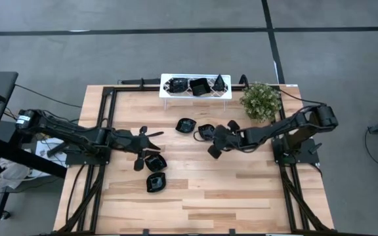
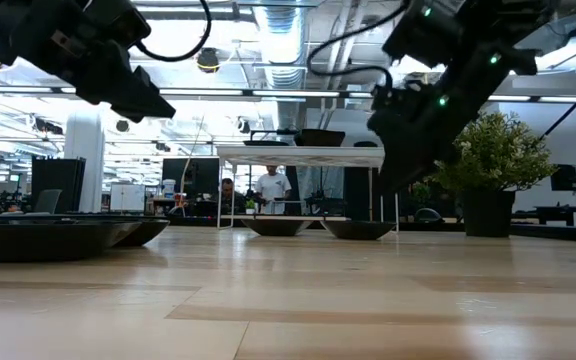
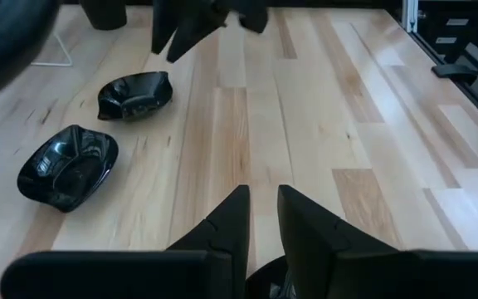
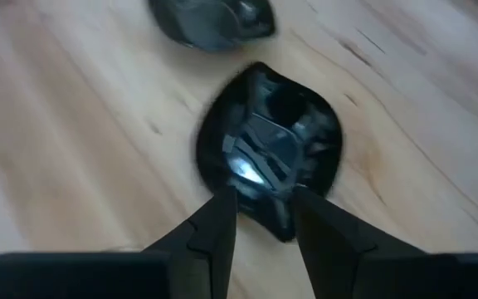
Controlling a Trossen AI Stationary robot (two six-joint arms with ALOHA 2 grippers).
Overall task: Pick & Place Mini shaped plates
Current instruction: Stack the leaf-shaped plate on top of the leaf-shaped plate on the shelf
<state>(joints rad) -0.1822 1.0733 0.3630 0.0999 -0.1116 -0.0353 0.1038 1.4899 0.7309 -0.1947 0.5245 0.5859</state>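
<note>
The left gripper [image 1: 151, 136] hangs over the left-middle of the table [image 1: 241, 196], its fingers slightly apart and holding nothing. Just below it in the high view lie two black dishes, one [image 1: 155, 162] close under the fingers and another [image 1: 156, 182] nearer the front edge; the long axis of either cannot be told from above.

At the back edge stands a white tray [image 1: 173, 93] on thin legs, carrying three more black dishes side by side.

Near the table's center sit two loose dishes: one [image 1: 186, 124] in front of the tray, and a second [image 1: 206, 130] just to its right, close beside the right gripper [image 1: 216, 145]. In the right wrist view a teardrop dish [image 4: 268, 149] lies flat on the wood, its long axis in line with the fingers [image 4: 214, 232] and its narrow end seen between them. Those fingers stand slightly apart above that end; they do not pinch it.

A green plant [image 1: 260, 100] stands at the right rear corner, behind the right arm.
</note>
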